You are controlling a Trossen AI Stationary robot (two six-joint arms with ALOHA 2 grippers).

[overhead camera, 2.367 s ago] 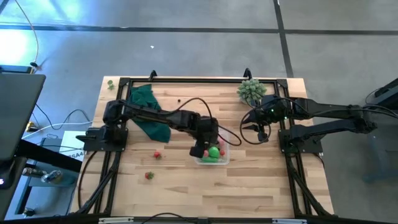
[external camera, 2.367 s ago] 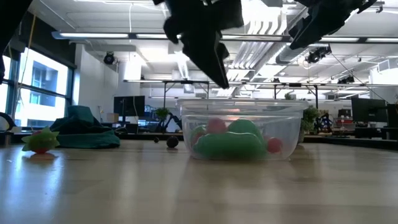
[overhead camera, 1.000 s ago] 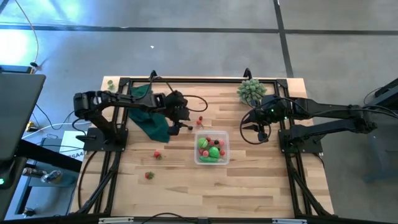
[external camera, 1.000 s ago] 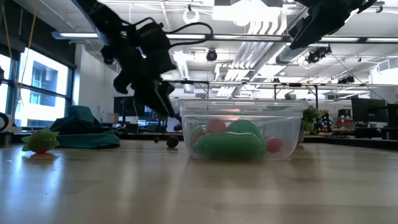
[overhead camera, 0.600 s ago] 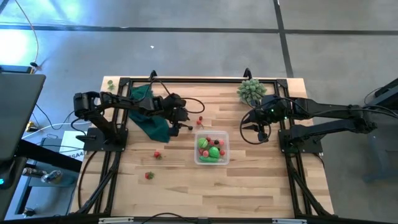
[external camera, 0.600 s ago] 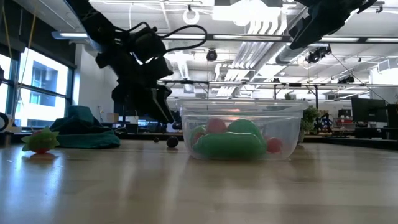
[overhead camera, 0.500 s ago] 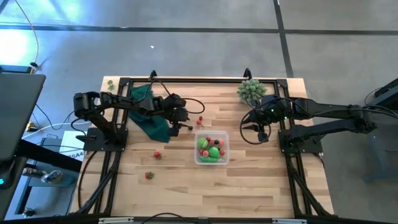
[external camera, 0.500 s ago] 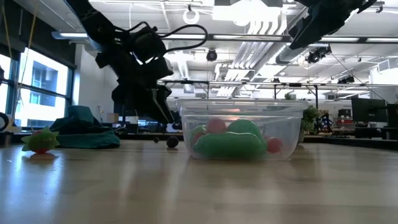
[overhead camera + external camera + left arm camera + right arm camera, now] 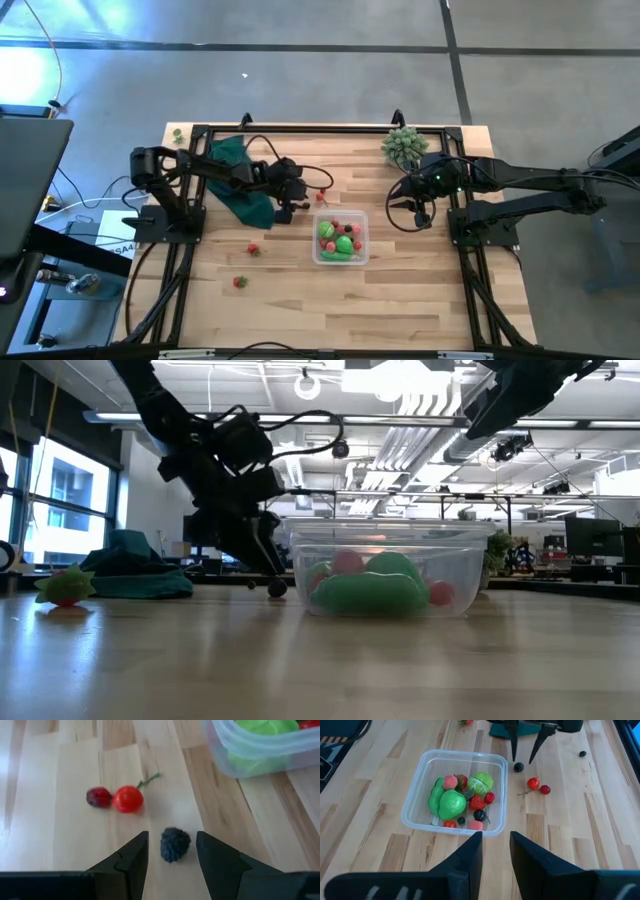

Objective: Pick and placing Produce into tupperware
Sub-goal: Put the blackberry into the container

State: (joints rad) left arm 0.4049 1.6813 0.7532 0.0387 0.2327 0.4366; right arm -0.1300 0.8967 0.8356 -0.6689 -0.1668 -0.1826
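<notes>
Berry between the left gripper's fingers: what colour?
Dark blue-black berry, clearest in the left wrist view.

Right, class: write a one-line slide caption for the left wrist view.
Left gripper straddles a dark berry with open jaws, beside a cherry pair and the tupperware.

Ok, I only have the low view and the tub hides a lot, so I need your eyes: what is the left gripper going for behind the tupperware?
Observer: A dark berry on the table; the left gripper is open with a finger on either side of it, not yet closed.
Operator: Anything else loose near it?
Observer: A pair of red cherries on a green stem lies just beyond the berry.
Operator: And how full is the tupperware?
Observer: The tupperware holds three big green pieces plus several small red, pink and dark ones.
Operator: Where is the right gripper?
Observer: The right gripper waits off to the container's right side.
</notes>
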